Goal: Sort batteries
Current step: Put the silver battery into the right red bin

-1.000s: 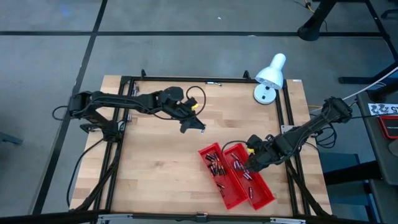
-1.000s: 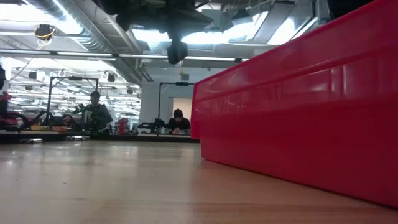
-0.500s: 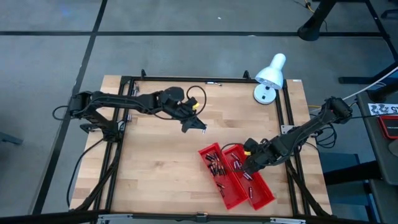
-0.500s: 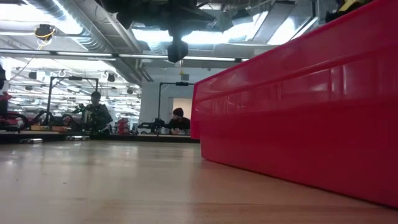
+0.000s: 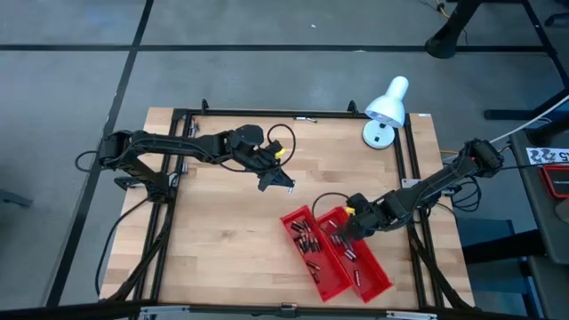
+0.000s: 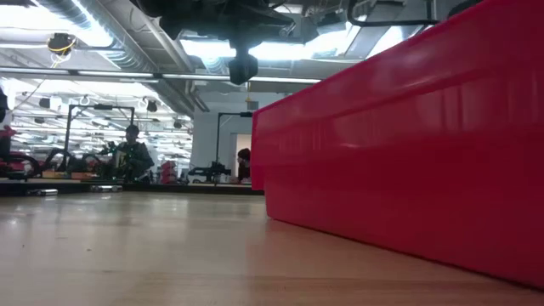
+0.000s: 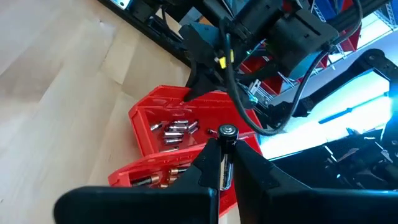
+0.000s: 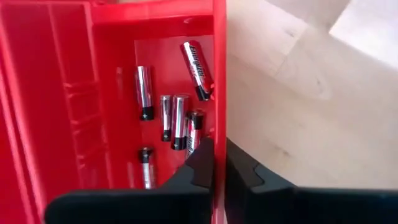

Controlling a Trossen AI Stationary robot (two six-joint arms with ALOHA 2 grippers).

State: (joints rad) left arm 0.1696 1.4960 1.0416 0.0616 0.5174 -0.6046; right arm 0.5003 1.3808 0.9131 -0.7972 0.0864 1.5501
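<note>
A wooden table point(image 5: 231, 222) is shown bearing two red trays point(image 5: 311, 267), set side by side near its right front corner, with batteries point(image 5: 307, 242) scattered inside both. The right gripper point(image 5: 348, 228) is seen at the trays' far end, its fingers point(image 8: 202, 158) closed narrowly astride one tray's wall. The left gripper point(image 5: 283, 181), above mid-table, is clamped on a single battery point(image 7: 225, 163). A white lamp point(image 5: 384, 111) is placed at the far right corner.
</note>
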